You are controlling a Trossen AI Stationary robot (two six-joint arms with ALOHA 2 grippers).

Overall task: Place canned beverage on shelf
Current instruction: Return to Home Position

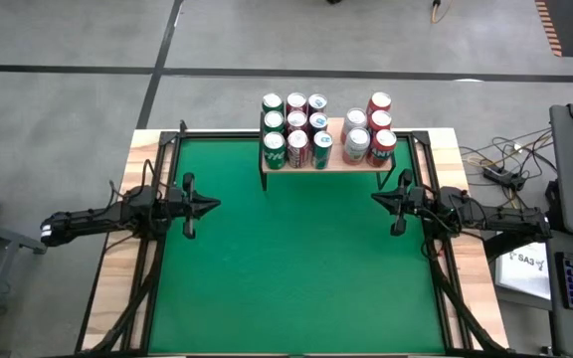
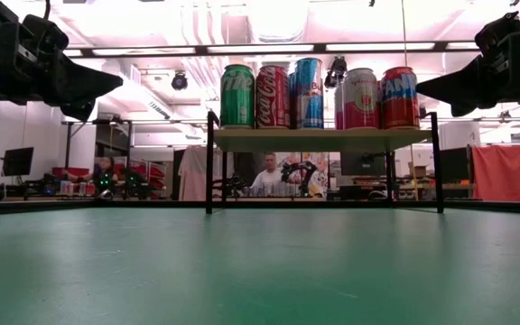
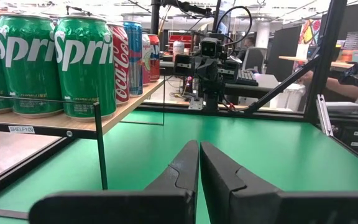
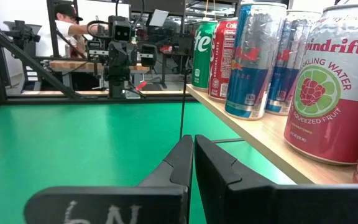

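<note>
The shelf [image 1: 361, 163], a light wooden board on thin black legs, stands on the green felt at the table's far edge. Several cans stand upright on it by their bases: green cans [image 3: 84, 65] at its left end, red cola and blue cans [image 2: 308, 92] in the middle, then pink-and-white sparkling water cans [image 4: 331, 87], and red Fanta cans at its right end. My left gripper [image 1: 214, 206] hovers shut at the table's left side, pointing level toward the middle. My right gripper [image 1: 376, 200] hovers shut at the right side, facing it. Both hold nothing.
Black frame rails [image 1: 154, 189] run along the table's left and right sides. The green felt [image 1: 296, 268] lies between the arms and toward the near edge. Beyond the table are desks, cables and a person [image 2: 268, 173] in the room.
</note>
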